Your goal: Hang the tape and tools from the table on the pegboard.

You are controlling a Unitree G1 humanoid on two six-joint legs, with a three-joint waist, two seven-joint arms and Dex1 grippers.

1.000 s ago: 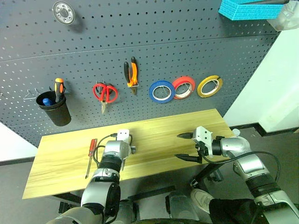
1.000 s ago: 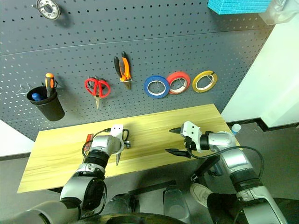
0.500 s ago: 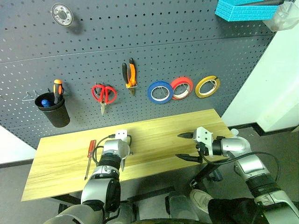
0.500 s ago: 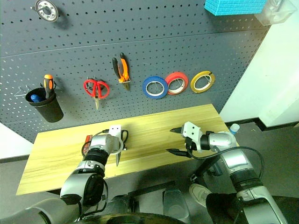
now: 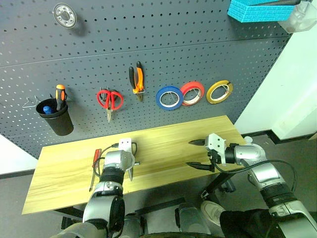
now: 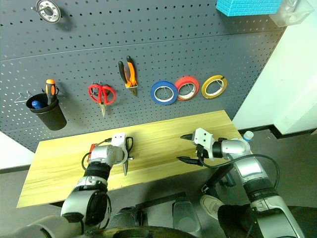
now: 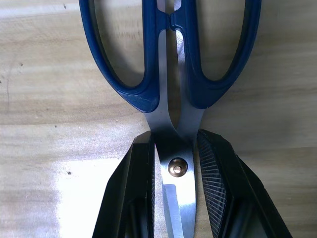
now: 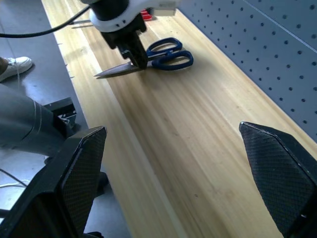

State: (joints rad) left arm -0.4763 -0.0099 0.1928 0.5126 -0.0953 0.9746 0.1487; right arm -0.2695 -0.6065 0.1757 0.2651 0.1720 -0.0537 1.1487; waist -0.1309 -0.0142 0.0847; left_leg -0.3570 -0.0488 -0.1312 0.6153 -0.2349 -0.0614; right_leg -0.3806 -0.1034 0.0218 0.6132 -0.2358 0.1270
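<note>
Scissors (image 7: 171,74), dark blue handles, lie flat on the worktop (image 5: 168,144) near its front edge, blades toward us. Our left hand (image 7: 173,168) has its fingers pinched on the blades at the pivot rivet, loops pointing away toward the board. We judge them stiff steel, moderately light, slick where the pads meet the metal; a hold at the pivot keeps the blades shut and the weight balanced, and leaves a loop free for a hook. Risk: they could swivel in the pinch once off the wood.

Just left of that hand lies the red-handled screwdriver (image 5: 95,163), slim, rigid, likely to roll; we would take it by the handle.

Our right hand (image 5: 199,154) hovers over the right part of the worktop, fingers spread wide, holding nothing.

Farther back, the pegboard (image 5: 163,54) already carries the pliers (image 5: 137,82), the yellow-tan tape (image 5: 220,91), red and blue rolls, red scissors (image 5: 110,100) and a black cup (image 5: 55,118).
</note>
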